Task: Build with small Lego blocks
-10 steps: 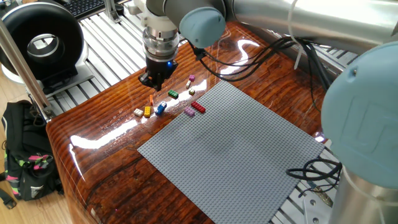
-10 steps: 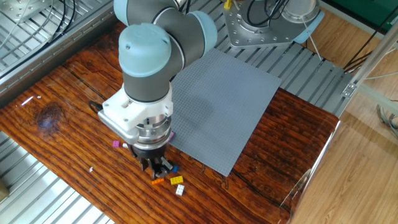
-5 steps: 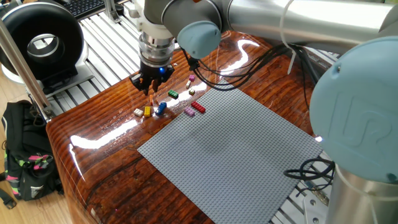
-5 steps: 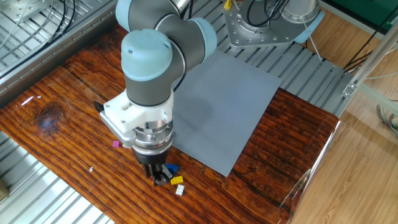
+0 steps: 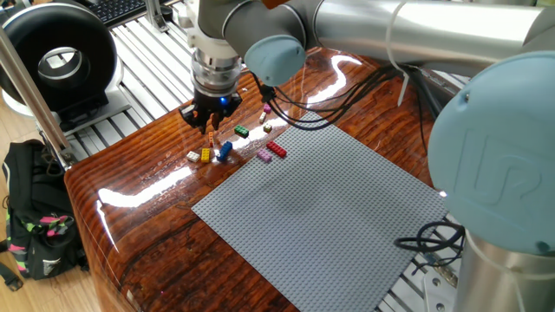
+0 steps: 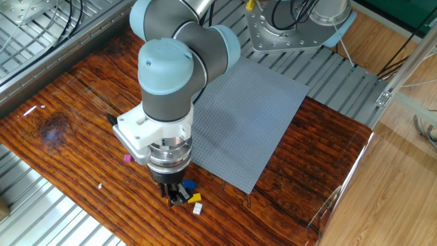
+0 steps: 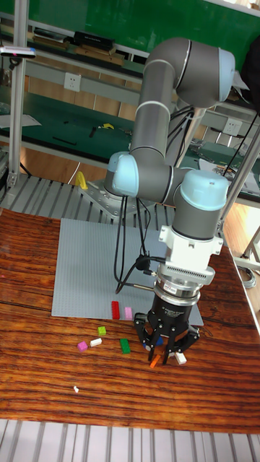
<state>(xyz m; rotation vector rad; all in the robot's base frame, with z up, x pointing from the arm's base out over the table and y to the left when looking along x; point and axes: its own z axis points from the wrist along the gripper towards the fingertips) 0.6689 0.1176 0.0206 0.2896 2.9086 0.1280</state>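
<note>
You're looking at a glossy dark wooden table (image 5: 156,186) streaked with glare, resting on ribbed metal slats (image 5: 152,52). Beside it, a black backpack (image 5: 35,212) sits on pale wood flooring (image 6: 403,184). In the tall fixed view, green panelling (image 7: 108,18) and workbenches (image 7: 65,79) fill the back.

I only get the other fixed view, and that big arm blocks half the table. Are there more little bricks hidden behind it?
Observer: Yes. A red brick lies at the edge of the grey baseplate, with a pink one beside it.
Operator: Is the claw holding anything?
Observer: Not that I can see. In the tall view the claw is spread open, with an orange brick just below it.
Operator: Any green ones?
Observer: A dark green brick lies off the baseplate, left of the claw in the tall view.
</note>
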